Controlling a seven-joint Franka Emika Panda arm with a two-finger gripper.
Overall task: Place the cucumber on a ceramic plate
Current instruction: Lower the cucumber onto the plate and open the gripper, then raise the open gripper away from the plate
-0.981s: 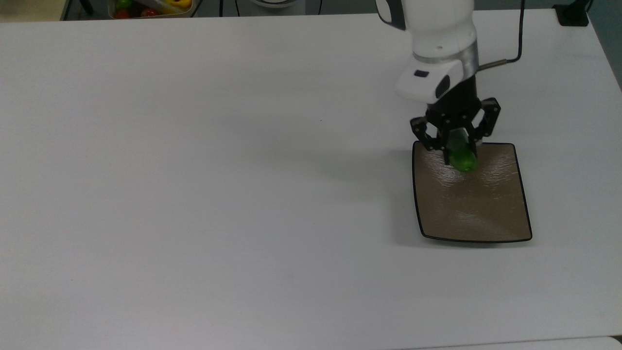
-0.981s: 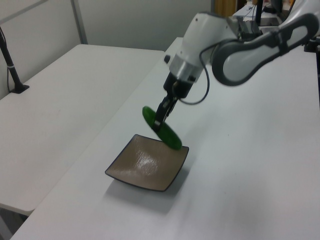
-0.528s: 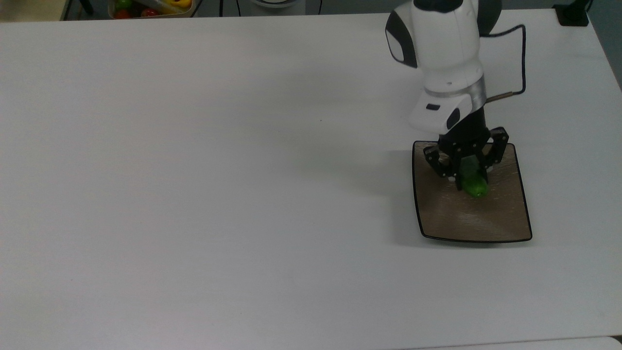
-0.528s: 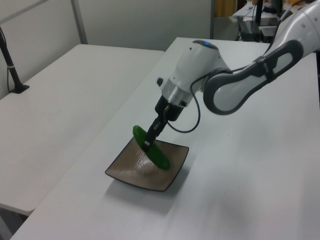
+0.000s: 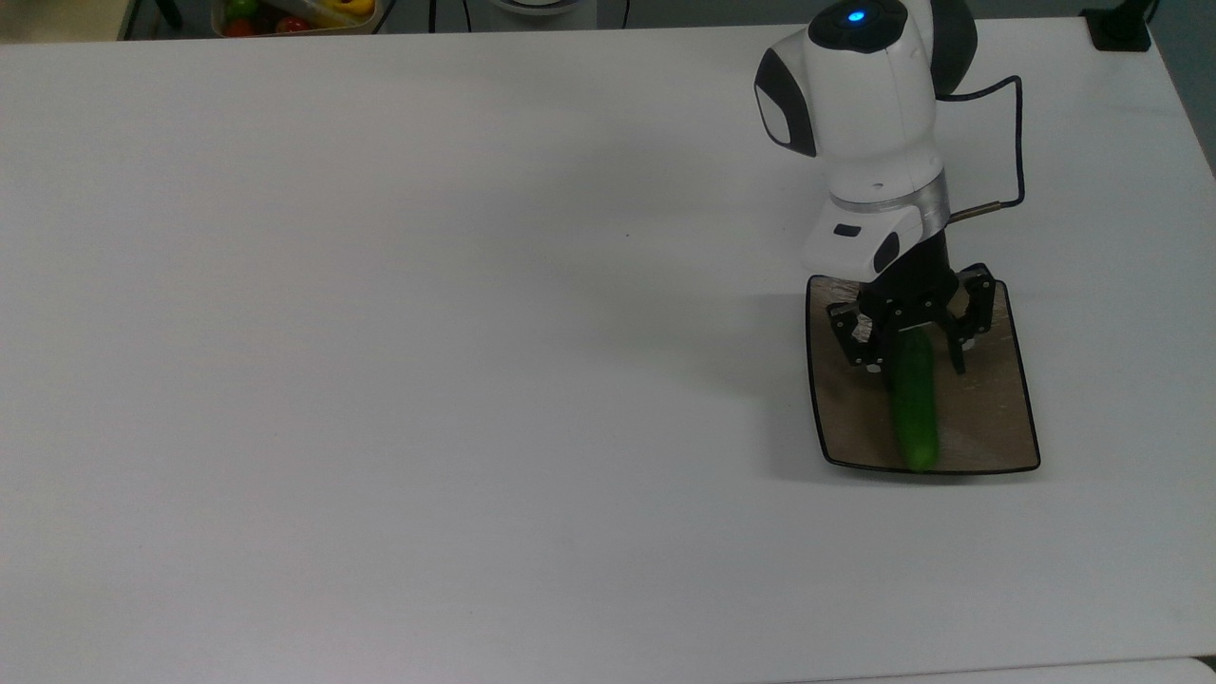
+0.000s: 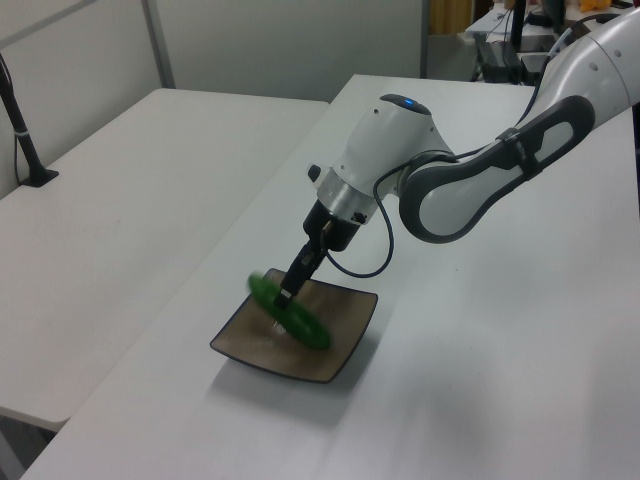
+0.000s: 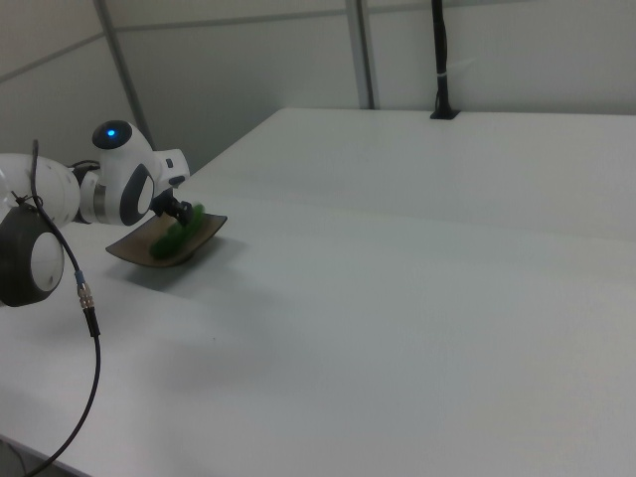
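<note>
The dark green cucumber (image 5: 915,404) is dropping lengthwise onto the square brown ceramic plate (image 5: 983,423), its near end reaching the plate's front rim. My gripper (image 5: 917,361) hangs over the cucumber's far end, open, with its fingers on either side and a gap on the top view's right. In the left view the cucumber (image 6: 290,312) looks blurred and is at a slant over the plate (image 6: 345,345), just under the gripper (image 6: 287,293). In the right view the gripper (image 7: 184,212) stands above the cucumber (image 7: 174,238) and the plate (image 7: 207,241).
The plate sits near the top view's right edge of the white table (image 5: 475,380). A black cable (image 5: 1018,133) loops behind the arm. A bin of colourful vegetables (image 5: 294,14) stands beyond the far left edge. A second table (image 6: 100,220) lies at the left view's left.
The gripper came down over the plate with the cucumber held at a tilt, then opened. The cucumber is dropping out and still slants over the plate.
</note>
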